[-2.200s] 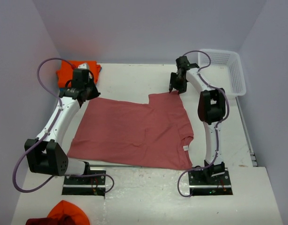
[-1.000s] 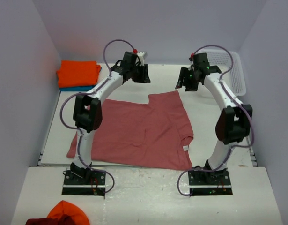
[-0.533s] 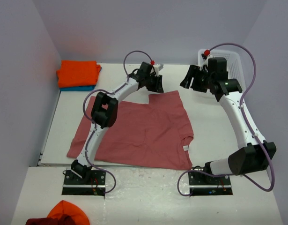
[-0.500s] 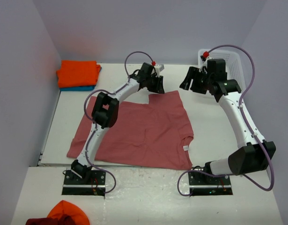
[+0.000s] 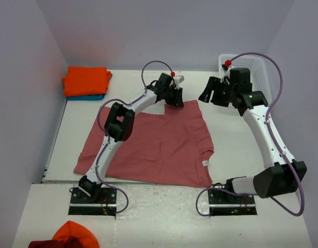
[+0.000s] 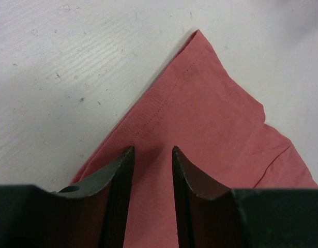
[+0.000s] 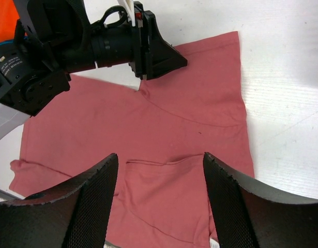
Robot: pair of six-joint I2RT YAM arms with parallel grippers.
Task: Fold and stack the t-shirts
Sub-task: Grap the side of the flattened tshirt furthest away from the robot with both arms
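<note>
The salmon-red t-shirt (image 5: 153,144) lies spread flat on the table, its white tag (image 5: 204,163) near the right hem. My left gripper (image 5: 173,98) reaches to the far centre and hovers low over the back sleeve's left corner. In the left wrist view (image 6: 151,155) its jaws stand narrowly apart with flat sleeve cloth (image 6: 200,103) under them. My right gripper (image 5: 210,94) is open, empty and raised to the right of that sleeve. Its wrist view (image 7: 160,155) looks down on the shirt (image 7: 174,134) and the left gripper (image 7: 164,57). The folded orange t-shirt (image 5: 86,80) lies on the teal-blue one (image 5: 91,96) at the far left.
A white lattice basket (image 5: 261,75) stands at the far right corner, just behind the right arm. A heap of orange and dark red cloth (image 5: 71,235) lies off the table at the near left. Walls close in the table on three sides.
My left arm has swung from the far left to the back sleeve's corner. My right gripper has lifted off the sleeve and drawn back to the right.
</note>
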